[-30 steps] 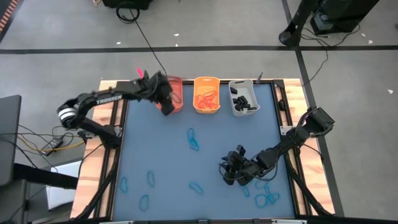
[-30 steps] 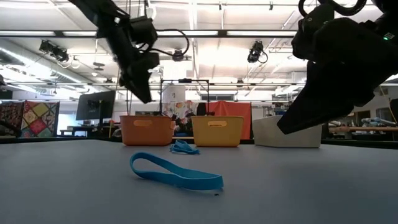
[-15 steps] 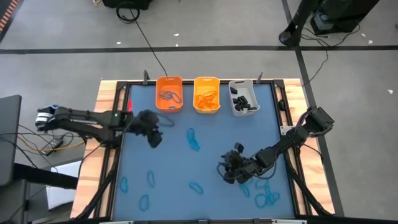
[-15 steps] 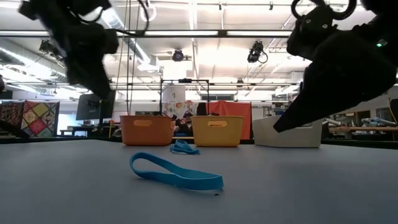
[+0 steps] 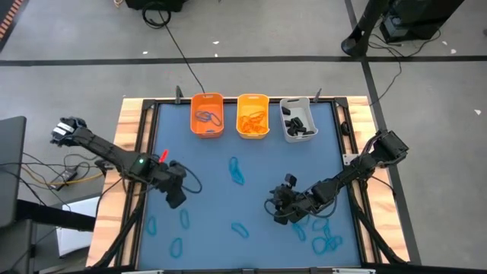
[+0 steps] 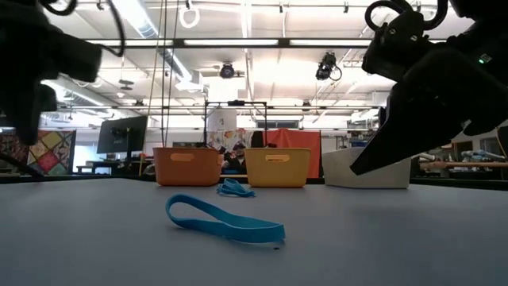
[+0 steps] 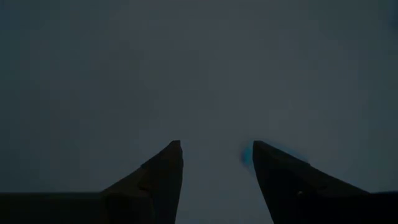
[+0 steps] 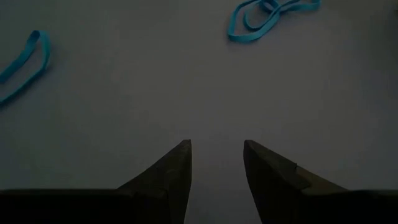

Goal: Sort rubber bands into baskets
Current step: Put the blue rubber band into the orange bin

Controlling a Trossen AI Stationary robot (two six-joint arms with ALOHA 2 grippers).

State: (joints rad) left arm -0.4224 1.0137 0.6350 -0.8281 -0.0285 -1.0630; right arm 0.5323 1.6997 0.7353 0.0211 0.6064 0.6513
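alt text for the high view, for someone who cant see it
Overhead view of a blue table with three baskets along its far edge and blue rubber bands scattered across it. The left gripper and right gripper, fingers open, hover over the near half.

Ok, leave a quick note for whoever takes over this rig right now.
Left gripper: open, empty, low over the mat's left side near loose blue bands.
Right gripper: open, empty, over the mat's right side.
Baskets at the far edge: orange basket holds blue bands, yellow basket orange ones, grey basket black ones.
Done: orange and black bands are sorted.
Left: blue bands scattered across the mat.
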